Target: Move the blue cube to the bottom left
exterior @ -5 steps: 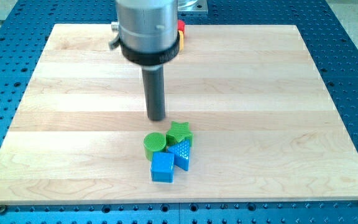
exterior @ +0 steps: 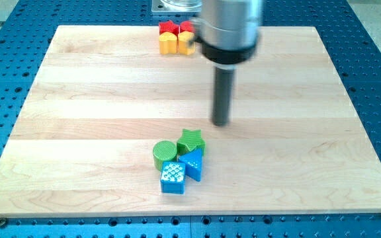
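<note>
The blue cube lies near the board's bottom edge, a little left of the middle. It touches a green cylinder above it and a second blue block at its upper right. A green star sits above that blue block. My tip stands above and to the right of this cluster, a short gap from the green star, touching no block.
At the board's top edge, left of the arm's grey body, are a red block, a yellow block and further red and yellow blocks partly hidden by the arm. The wooden board lies on a blue perforated table.
My tip has moved to the view's right, from above the green cylinder to right of the green star. The blocks have not moved. The red and yellow blocks at the top are now uncovered.
</note>
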